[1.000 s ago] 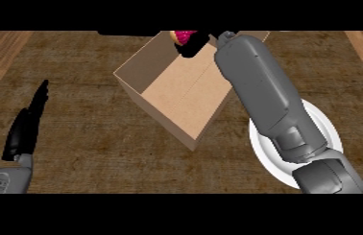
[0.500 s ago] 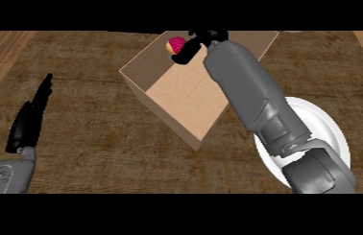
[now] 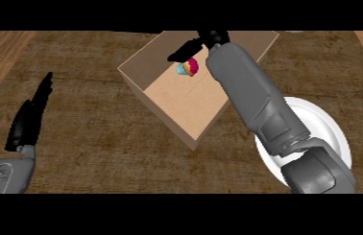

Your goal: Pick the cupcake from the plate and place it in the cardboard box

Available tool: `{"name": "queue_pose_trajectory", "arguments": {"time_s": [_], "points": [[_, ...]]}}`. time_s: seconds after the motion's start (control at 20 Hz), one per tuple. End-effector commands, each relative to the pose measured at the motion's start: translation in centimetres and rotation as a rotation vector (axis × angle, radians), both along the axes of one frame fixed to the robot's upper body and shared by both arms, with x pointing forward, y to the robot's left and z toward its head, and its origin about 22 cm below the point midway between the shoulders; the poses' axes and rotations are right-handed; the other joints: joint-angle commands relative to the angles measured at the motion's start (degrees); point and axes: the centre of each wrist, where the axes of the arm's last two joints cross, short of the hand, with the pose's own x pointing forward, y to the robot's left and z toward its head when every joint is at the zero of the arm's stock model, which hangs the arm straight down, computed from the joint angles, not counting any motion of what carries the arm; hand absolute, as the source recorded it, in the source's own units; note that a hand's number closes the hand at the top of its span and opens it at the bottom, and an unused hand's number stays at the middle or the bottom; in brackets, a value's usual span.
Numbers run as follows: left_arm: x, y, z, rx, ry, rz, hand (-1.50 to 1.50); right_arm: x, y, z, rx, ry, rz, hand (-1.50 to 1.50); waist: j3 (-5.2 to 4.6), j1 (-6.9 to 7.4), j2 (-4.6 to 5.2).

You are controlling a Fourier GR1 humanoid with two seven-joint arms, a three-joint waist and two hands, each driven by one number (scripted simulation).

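Cupcake (image 3: pixel 188 67) lies inside the cardboard box (image 3: pixel 177 97), just below the right hand (image 3: pixel 190 48) (fingers spread, holding nothing).

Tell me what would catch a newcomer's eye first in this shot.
The grey right arm stretches up the picture, its black right hand over the open cardboard box at top centre. Just below the hand, a bright pink and blue cupcake lies inside the box. A white plate sits at the right, and the left hand rests open at the left edge.
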Motion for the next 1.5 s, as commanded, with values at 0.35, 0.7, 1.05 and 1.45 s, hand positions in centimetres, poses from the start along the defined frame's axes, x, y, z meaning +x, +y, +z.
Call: {"name": "queue_pose_trajectory", "arguments": {"time_s": [0.35, 0.7, 1.05, 1.45], "points": [[-1.5, 1.3, -0.6, -0.013, 0.011, 0.024, 0.00, 1.7, -5.1, 2.9, 0.351, -0.096, -0.087, -1.50, 0.04, -1.35, -0.68], [-0.8, 0.1, -0.4, 0.003, -0.002, 0.043, 0.00, 2.1, -16.9, 2.7, 0.410, -0.093, -0.138, -1.50, 0.07, -2.56, -0.75], [-1.4, -0.4, -0.7, -0.009, 0.018, 0.045, 0.00, 0.4, -26.0, 2.6, 0.381, -0.067, -0.195, -1.50, 0.09, -2.57, -0.81], [-1.6, 0.8, -1.1, 0.015, 0.009, 0.037, 0.00, -2.8, -33.8, 1.8, 0.279, -0.036, -0.115, -1.50, 0.11, -2.27, -0.58]]}}
